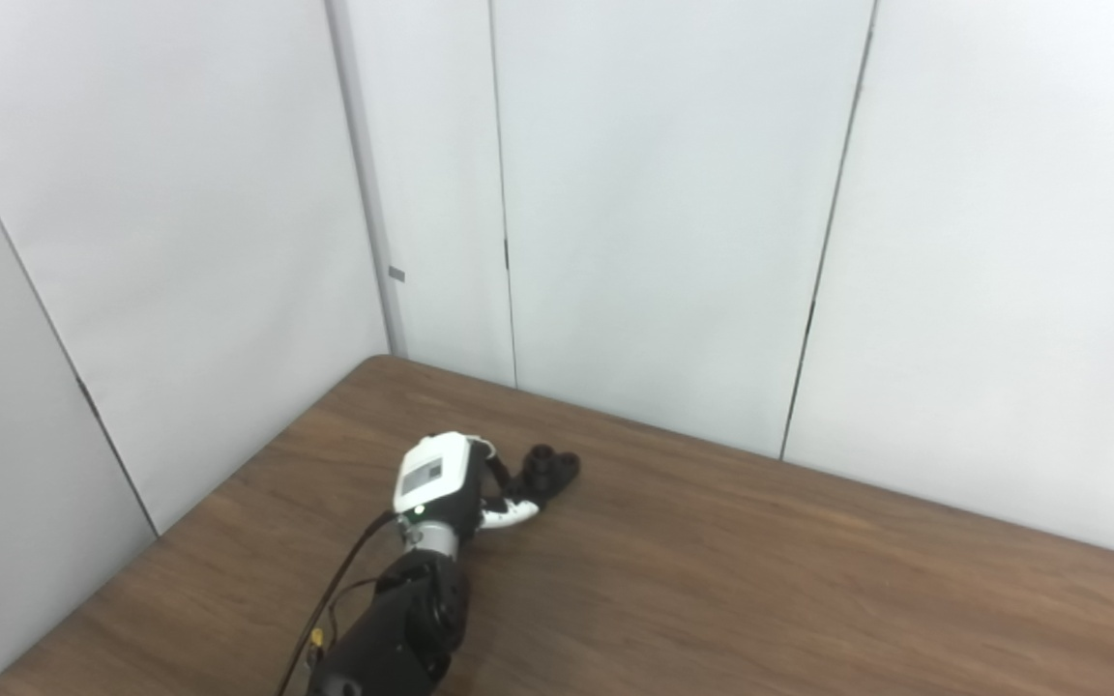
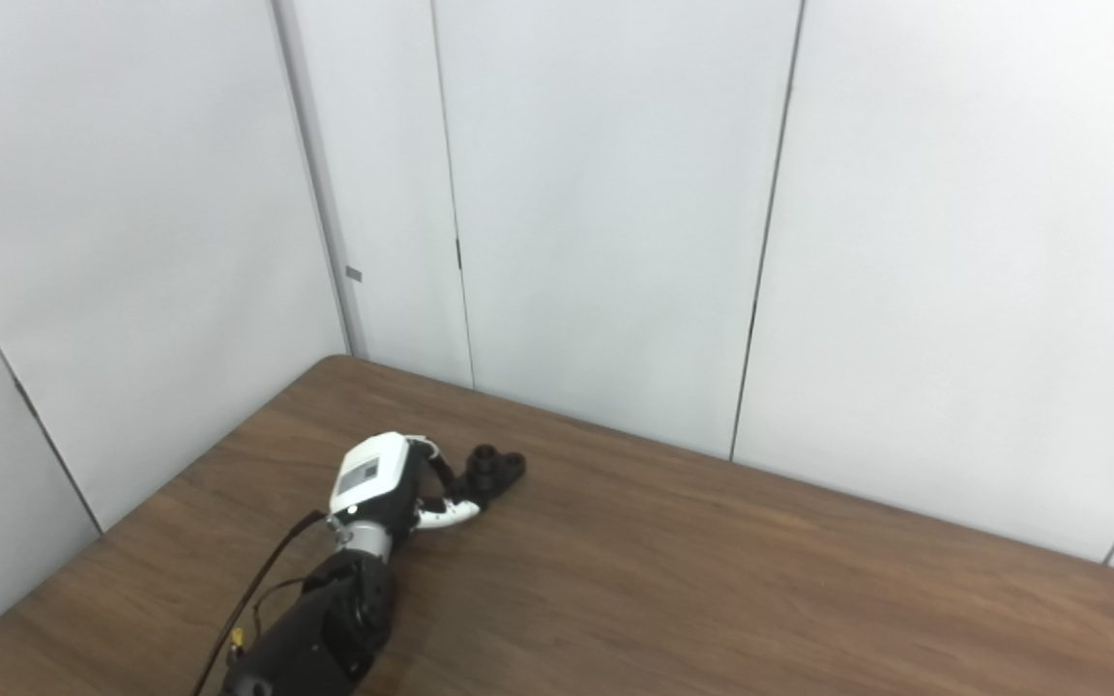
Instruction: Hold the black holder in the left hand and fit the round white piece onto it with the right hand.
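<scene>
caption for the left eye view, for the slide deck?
Left hand reaches to the black holder on the wooden table; right hand and white piece out of view.

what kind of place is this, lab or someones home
Most likely a lab or test cell, not a home. Plain white partition panels wall in a bare wooden table, and the only things on it are the robot's left hand and a black holder.

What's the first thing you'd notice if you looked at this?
The white-backed left hand stands out, reaching across the brown table near its far left corner. Its fingers are at a small black holder on the tabletop. Behind everything are plain white wall panels.
</scene>
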`<state>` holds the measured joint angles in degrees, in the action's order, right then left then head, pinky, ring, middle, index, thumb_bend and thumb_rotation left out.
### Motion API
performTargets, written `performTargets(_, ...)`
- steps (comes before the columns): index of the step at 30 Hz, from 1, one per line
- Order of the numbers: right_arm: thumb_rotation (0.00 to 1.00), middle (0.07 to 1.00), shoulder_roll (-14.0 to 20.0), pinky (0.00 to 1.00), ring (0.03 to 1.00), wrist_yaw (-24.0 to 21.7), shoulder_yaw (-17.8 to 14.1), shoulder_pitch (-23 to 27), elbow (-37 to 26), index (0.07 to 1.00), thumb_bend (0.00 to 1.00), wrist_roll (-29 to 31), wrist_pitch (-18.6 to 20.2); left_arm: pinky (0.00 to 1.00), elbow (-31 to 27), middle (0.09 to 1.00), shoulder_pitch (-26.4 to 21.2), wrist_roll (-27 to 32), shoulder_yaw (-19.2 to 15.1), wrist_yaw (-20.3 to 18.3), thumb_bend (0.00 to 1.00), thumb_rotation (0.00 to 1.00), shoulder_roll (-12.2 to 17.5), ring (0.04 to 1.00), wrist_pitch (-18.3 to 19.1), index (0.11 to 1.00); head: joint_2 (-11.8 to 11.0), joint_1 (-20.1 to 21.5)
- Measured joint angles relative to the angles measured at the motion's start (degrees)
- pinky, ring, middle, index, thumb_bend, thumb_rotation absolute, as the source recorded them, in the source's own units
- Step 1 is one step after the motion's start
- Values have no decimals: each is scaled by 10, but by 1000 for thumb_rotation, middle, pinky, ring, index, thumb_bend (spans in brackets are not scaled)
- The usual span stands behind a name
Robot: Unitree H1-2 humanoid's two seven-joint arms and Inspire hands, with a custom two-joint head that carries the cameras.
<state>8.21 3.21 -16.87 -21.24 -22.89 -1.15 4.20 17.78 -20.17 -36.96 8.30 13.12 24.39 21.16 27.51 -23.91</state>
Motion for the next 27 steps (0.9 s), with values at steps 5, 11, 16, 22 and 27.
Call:
performTargets(5, 366, 830, 0, 582, 743, 0, 4, 1, 0, 849, 346, -3, -2, 1000, -33, 846, 0, -18, 39, -31, 520, 46, 2, 877, -2, 481, 1, 17)
performTargets(11, 311, 829, -2, 581, 753, 11, 10, 3, 4, 843, 332, -17, -10, 1000, -79, 852, 1, -33, 72, -74, 518, 44, 1, 888, -5, 482, 3, 34)
performTargets(16, 373, 853, -2, 632, 792, 13, 16, 4, 10, 855, 341, -20, -20, 975, -112, 850, 5, -49, 97, -103, 519, 47, -1, 885, -16, 481, 5, 65)
performTargets(22, 422, 891, -4, 693, 842, 20, 29, 5, 9, 902, 315, -34, -21, 929, -149, 845, 16, -67, 120, -131, 519, 46, -1, 867, -37, 481, 10, 103)
performTargets(27, 192, 914, -4, 737, 849, 28, 45, 7, 7, 943, 221, -47, -21, 906, -163, 845, 21, -77, 133, -143, 519, 46, -2, 876, -70, 482, 16, 166)
